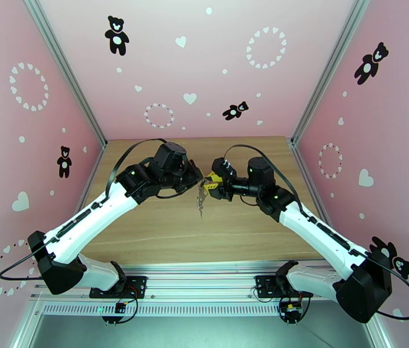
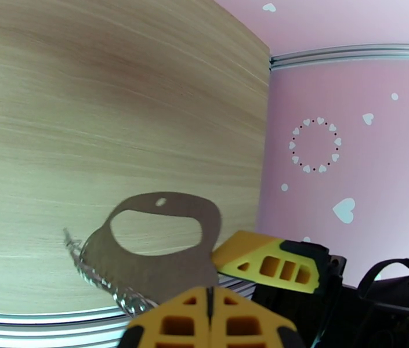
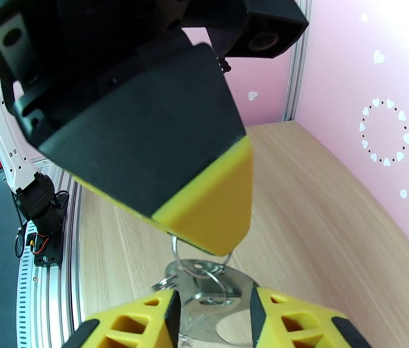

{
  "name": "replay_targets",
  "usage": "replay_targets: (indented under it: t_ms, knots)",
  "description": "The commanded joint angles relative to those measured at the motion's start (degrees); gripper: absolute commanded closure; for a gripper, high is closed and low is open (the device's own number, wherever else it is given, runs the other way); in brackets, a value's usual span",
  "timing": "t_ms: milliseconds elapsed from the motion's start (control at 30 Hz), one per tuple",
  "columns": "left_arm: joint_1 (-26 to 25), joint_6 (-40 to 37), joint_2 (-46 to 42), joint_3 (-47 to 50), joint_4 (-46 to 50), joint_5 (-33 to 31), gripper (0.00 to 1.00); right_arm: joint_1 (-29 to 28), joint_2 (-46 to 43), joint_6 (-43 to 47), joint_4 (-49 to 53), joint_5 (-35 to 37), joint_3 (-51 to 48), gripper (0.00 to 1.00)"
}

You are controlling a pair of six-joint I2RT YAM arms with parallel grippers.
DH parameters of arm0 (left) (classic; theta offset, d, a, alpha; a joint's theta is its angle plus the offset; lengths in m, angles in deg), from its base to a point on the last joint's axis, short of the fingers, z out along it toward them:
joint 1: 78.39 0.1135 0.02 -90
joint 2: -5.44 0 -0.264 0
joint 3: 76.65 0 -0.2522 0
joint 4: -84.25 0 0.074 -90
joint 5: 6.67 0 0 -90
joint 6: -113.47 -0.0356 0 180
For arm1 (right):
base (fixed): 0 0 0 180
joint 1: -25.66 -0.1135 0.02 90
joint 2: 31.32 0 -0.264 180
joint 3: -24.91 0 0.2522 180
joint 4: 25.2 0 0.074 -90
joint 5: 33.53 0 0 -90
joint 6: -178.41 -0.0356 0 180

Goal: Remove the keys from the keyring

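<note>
Keyring [image 2: 163, 268]: was held in the air above the wooden tabletop [image 1: 163, 227], between the two end effectors. It was a flat silvery plate [image 3: 204, 313] with an oval cut-out, and thin wire rings [image 3: 204, 268] were threaded through one end.
Left end effector [image 2: 209, 297]: had its fingers pressed fully together, pinching the keyring at its wire rings.
Right end effector [image 3: 213, 320]: had its fingers partly apart, close to the keyring's plate but not clamping it.
Keys [image 1: 200, 204]: dangled just below the keyring, clear of the tabletop. One toothed blade [image 2: 85, 265] lay just beside the plate's edge.
Tabletop: lay beneath the keyring and showed light wood grain.
</note>
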Motion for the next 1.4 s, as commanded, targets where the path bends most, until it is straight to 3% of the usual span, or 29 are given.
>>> replay_targets:
  t_ms: [0, 600, 1033, 1233, 1367]
  knots:
    - [-0.31, -1.43, 0.83, -2.73, -1.32, 1.47, 1.0, 0.03, 0.93, 0.24, 0.64, -2.83, 2.74, 0.66]
    - [-0.32, -2.46, 0.82, -2.6, -0.79, 0.91, 1.0, 0.1, -2.53, 0.37, 0.99, -2.82, 2.09, 0.75]
    - [-0.31, -2.51, 0.58, -2.47, -1.23, 1.19, 1.0, 0.06, -1.11, -0.11, 0.5, -0.7, 2.87, 0.88]
    - [-0.32, -3.15, 0.34, -2.25, -0.99, 0.16, 1.0, 0.05, -1.33, -1.68, 0.46, 1.02, 2.87, 1.0]
    - [-0.3, -3.34, 0.22, -2.21, -0.63, -0.92, 1.0, 0.04, -2.01, -3.05, 0.5, 3.0, 2.28, 1.0]
